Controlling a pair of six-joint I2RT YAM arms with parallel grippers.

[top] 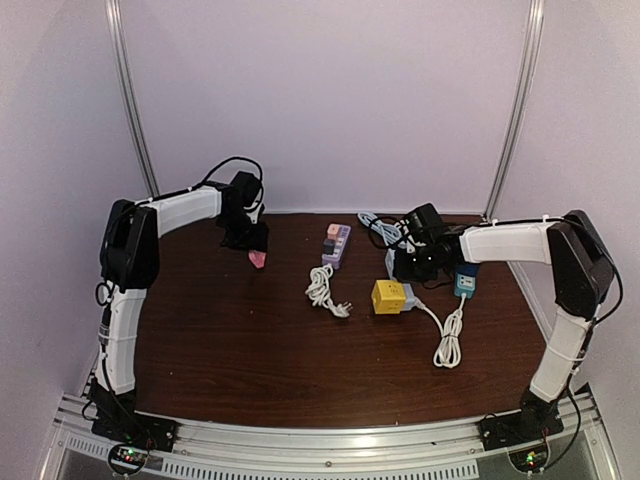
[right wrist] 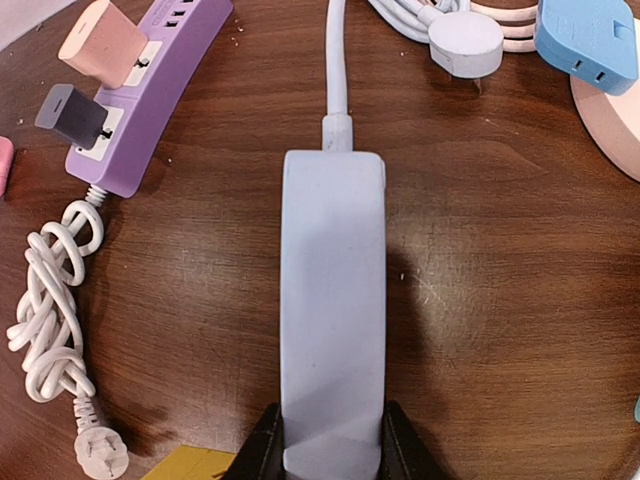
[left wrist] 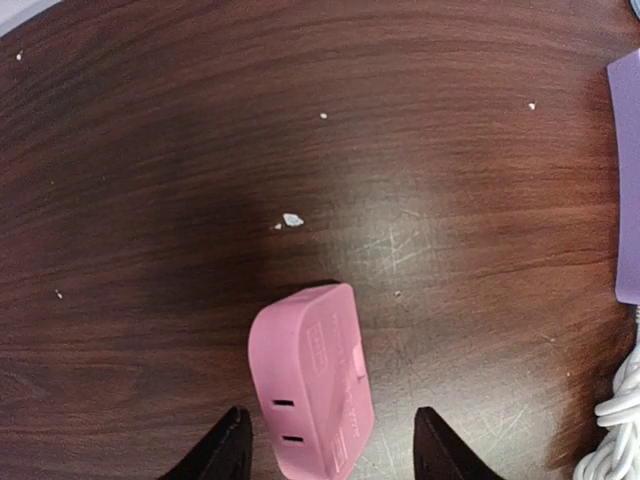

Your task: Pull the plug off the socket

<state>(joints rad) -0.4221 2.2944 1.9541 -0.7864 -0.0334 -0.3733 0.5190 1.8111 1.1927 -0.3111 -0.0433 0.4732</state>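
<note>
Here, purple strip [right wrist: 165,75] holds peach plug [right wrist: 100,40], grey plug [right wrist: 70,115].

Right end effector [right wrist: 330,445] at bottom edge, fingers [right wrist: 262,440] pressed on both sides of a pale strip [right wrist: 330,300]. Its cable [right wrist: 337,60] runs straight up out of frame. Upper left: purple strip [right wrist: 165,70], angled, peach plug [right wrist: 100,32] and grey plug [right wrist: 68,115] seated in it. White cord [right wrist: 50,300] bundled below it, pronged end loose on the bench. Blue adapter [right wrist: 590,40] top right, round white plug [right wrist: 465,45] just beside it. Yellow corner [right wrist: 200,465] at bottom left, cropped.
</note>
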